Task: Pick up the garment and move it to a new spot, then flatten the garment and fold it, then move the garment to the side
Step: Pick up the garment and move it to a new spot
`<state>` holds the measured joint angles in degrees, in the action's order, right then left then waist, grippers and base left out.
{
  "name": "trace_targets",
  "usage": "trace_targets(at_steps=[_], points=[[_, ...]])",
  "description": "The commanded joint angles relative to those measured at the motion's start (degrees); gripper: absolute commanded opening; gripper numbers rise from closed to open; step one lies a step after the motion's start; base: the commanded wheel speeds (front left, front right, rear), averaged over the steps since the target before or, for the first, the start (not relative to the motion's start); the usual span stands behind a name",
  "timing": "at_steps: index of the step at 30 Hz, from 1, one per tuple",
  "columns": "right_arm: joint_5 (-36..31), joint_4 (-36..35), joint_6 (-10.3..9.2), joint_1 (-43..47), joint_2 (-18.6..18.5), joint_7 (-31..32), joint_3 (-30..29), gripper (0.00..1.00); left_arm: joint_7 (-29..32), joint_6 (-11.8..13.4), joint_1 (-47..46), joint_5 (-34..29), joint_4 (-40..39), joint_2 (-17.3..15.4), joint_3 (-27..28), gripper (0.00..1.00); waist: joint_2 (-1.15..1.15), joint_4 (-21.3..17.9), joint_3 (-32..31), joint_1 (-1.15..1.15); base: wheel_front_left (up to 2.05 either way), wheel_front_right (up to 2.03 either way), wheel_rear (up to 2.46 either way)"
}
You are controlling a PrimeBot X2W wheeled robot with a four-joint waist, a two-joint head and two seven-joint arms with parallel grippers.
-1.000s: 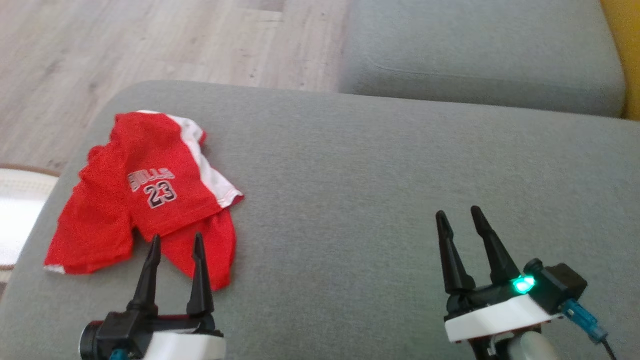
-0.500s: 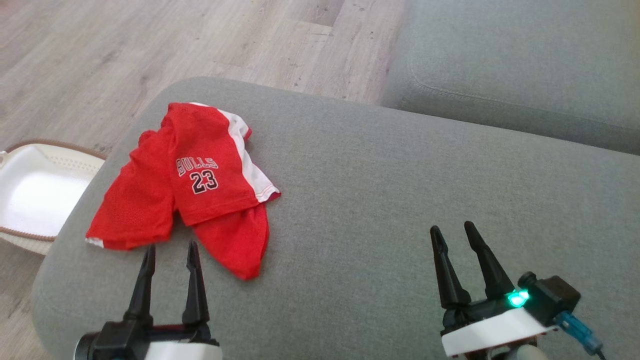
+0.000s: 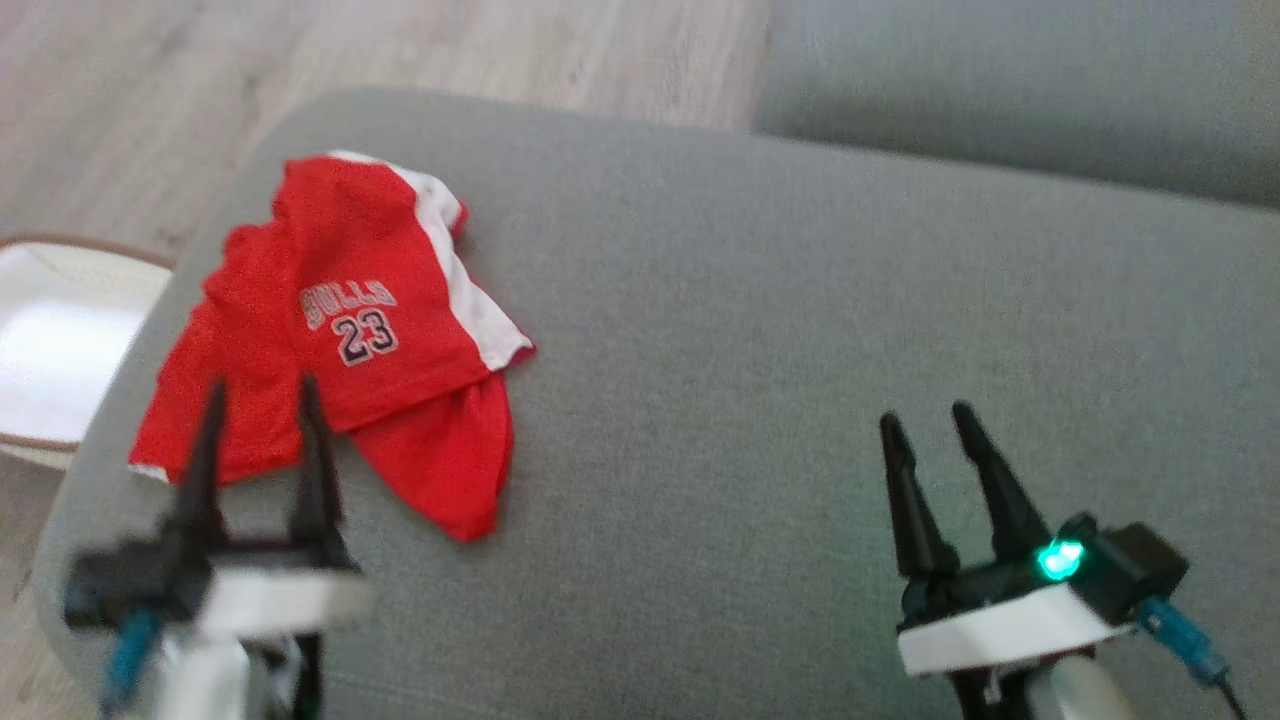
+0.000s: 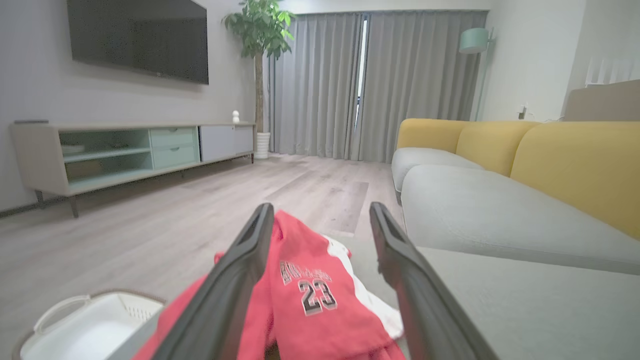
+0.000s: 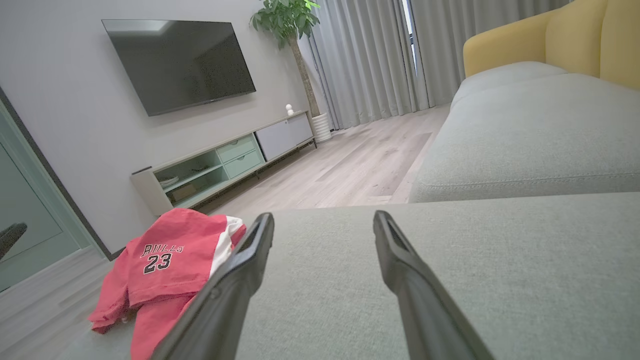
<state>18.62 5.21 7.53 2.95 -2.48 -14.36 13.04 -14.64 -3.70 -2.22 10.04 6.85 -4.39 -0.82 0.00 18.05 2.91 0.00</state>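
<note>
Crumpled red mesh garment (image 3: 350, 340) on grey woven cushion (image 3: 800, 350).

Red garment (image 3: 340, 340) crumpled on grey cushion (image 3: 800, 350)

Left claw (image 3: 260, 383) had two long tapered black fingers (image 3: 312, 450) on a black base over a white collar (image 3: 280, 600), right claw (image 3: 925, 414) looked alike, green light (image 3: 1060, 558) glowed beside a black box (image 3: 1140, 565), blue plug (image 3: 1175, 635) led to a dark cable (image 3: 1225, 692).
</note>
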Motion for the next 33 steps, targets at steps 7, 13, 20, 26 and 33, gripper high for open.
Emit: trace_targets(at_steps=[7, 13, 20, 26, 33], points=[[-3.08, -4.23, -0.04, -6.2, -0.4, -0.63, -1.88, 1.0, 3.95, -2.94, -20.58, -0.42, 10.74, -10.71, 2.07, 1.0, 0.0, -3.25, 10.62, 0.0, 0.0, 0.0, 0.0], [-5.02, -6.28, -0.04, -8.45, -0.4, -0.63, -2.98, 1.0, 13.64, -3.72, -34.26, 3.46, 22.41, -17.81, -1.48, 1.0, 0.0, -5.29, 16.38, 0.0, 0.0, 0.0, 0.0], [-6.22, -7.21, -0.04, -10.31, -0.4, -0.63, -2.97, 1.0, 19.7, -3.77, -43.61, 10.78, 33.35, -23.53, -8.01, 1.0, 0.0, -7.47, 20.23, 0.0, 0.0, 0.0, 0.0], [-6.92, -7.47, -0.04, -10.12, -0.4, -0.63, -3.25, 1.0, 22.54, -3.78, -47.63, 15.0, 40.72, -25.01, -13.2, 0.97, 0.0, -8.21, 21.09, 0.0, 0.0, 0.0, 0.0], [-6.91, -7.16, -0.04, -9.91, -0.4, -0.63, -4.03, 1.0, 17.41, -3.78, -50.4, 14.97, 45.81, -26.11, -14.36, 0.0, 0.0, -8.24, 20.55, 0.0, 0.0, 0.0, 0.0]])
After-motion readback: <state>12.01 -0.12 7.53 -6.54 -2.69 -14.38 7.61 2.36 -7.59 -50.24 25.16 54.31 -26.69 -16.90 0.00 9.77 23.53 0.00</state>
